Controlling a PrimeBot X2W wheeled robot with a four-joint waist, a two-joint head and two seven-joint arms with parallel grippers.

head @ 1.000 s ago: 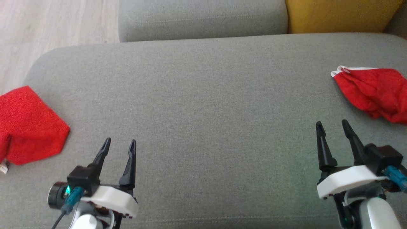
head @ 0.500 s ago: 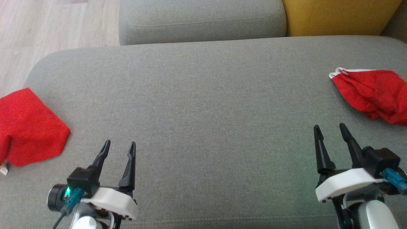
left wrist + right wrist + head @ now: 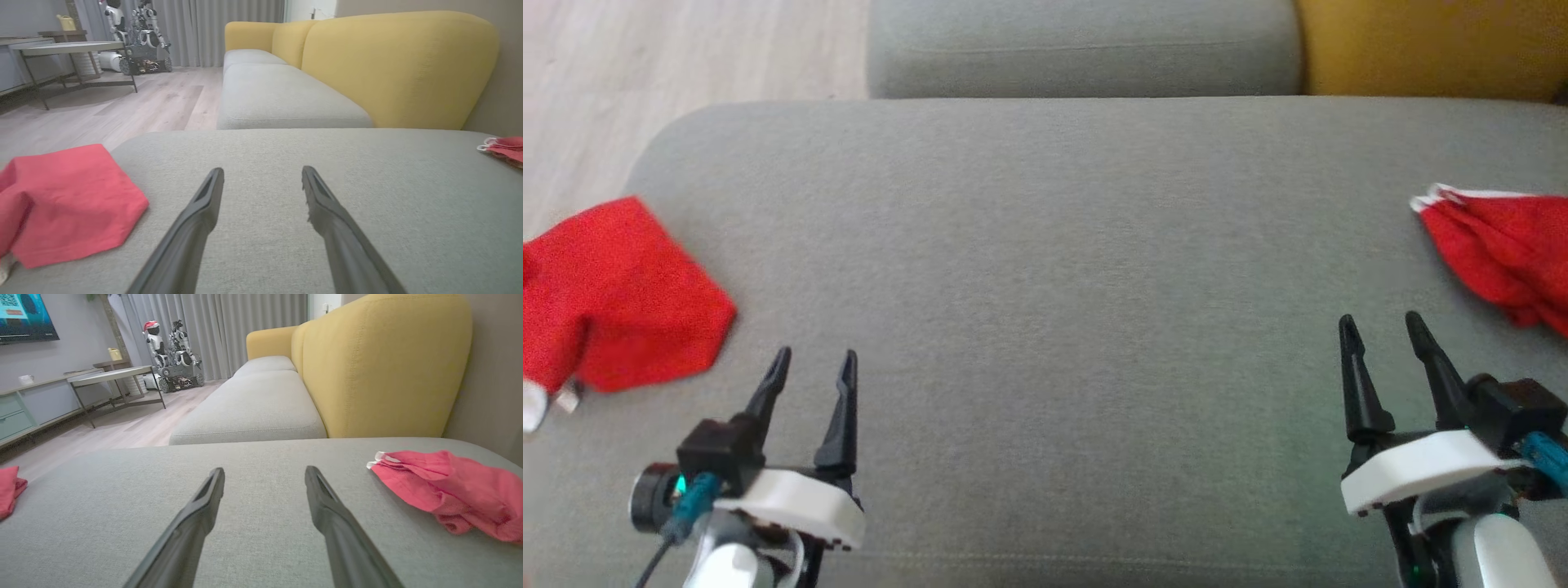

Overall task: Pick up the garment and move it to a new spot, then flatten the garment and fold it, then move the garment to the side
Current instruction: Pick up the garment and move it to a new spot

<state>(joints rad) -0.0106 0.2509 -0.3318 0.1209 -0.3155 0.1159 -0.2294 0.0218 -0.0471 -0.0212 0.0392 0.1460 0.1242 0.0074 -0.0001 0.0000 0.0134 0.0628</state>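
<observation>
Grippers (image 3: 816,354) (image 3: 1379,318) forward, jaws apart

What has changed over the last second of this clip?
The head camera shifted, sliding the whole scene rightward. Nothing grasped or released. The left gripper and right gripper stay open and empty; the left garment and right garment lie unmoved on the grey cushion.

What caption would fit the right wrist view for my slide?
Open right gripper hovers over the grey cushion, a crumpled red garment lying to its right.
</observation>
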